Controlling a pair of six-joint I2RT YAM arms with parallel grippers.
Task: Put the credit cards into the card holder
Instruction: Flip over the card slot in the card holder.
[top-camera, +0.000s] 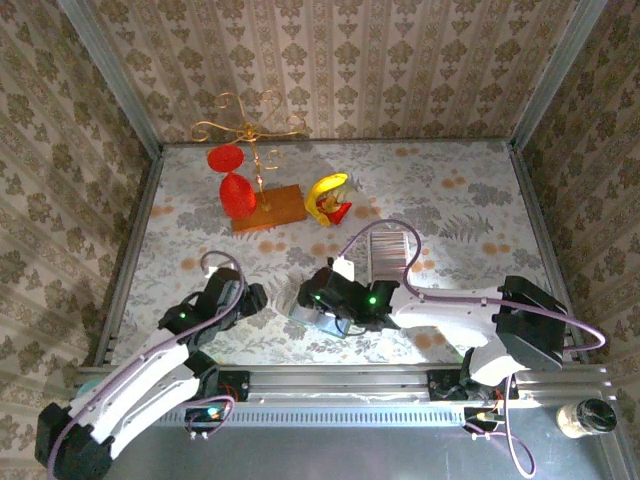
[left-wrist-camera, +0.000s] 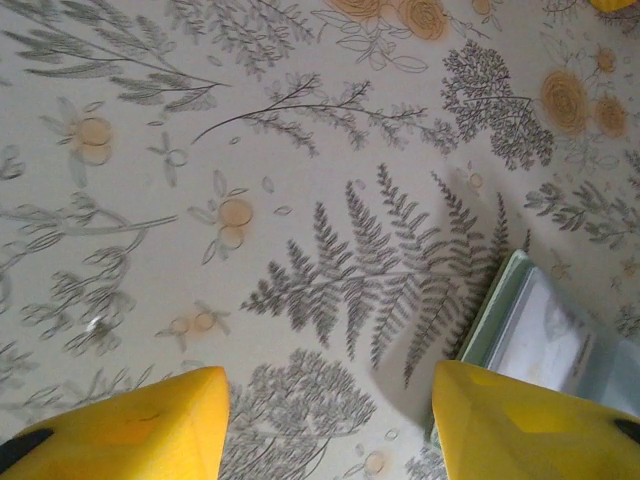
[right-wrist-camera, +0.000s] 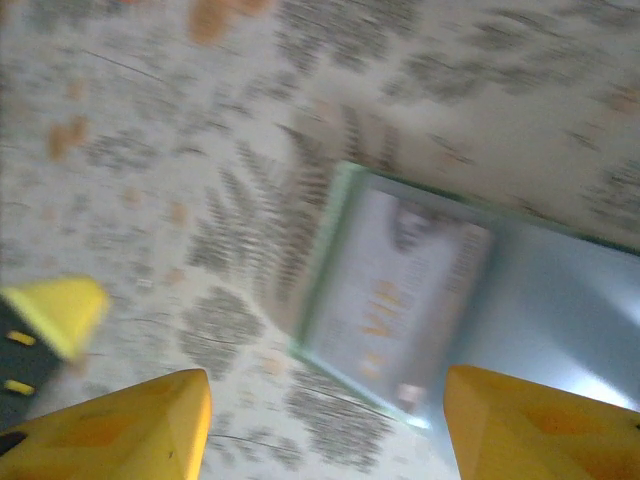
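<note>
A wooden base stands on the far part of the floral tablecloth. A gold wire stand rises from the base, and two red ornaments hang at the base's left end. A yellow curved object on a red foot sits just right of the base. A small jar stands well apart from the base, off the cloth.

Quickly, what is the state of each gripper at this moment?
Left gripper: open, holding nothing.
Right gripper: open, holding nothing, above the opened card holder.
</note>
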